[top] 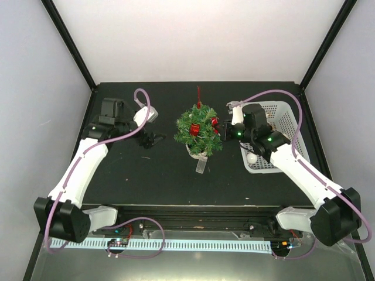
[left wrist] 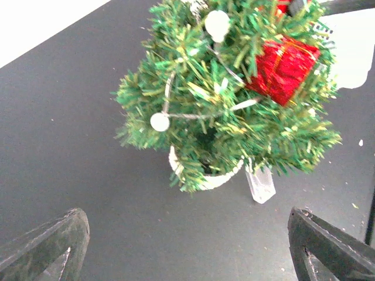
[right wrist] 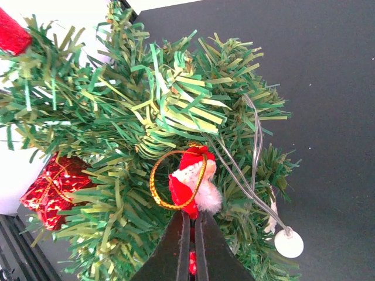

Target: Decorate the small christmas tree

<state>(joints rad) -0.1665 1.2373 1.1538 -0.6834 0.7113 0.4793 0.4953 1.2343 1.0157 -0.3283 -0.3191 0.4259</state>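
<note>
The small christmas tree (top: pixel 199 130) stands mid-table in a white pot (left wrist: pixel 220 178) with a pale tag (left wrist: pixel 259 186). It carries a red gift-box ornament (left wrist: pixel 284 67) and a light string with white discs (left wrist: pixel 159 122). My right gripper (right wrist: pixel 192 218) is shut on a red and white Santa ornament (right wrist: pixel 192 180) with a gold loop (right wrist: pixel 157 181), pressed against the tree's right side (right wrist: pixel 164 117). The gift box also shows in the right wrist view (right wrist: pixel 54 190). My left gripper (top: pixel 153 139) is open and empty, left of the tree, its fingers (left wrist: pixel 50 246) wide apart.
A white mesh basket (top: pixel 286 120) stands right of the tree, under my right arm, with a white ornament (top: pixel 252 157) at its near end. White walls close the table's far side and flanks.
</note>
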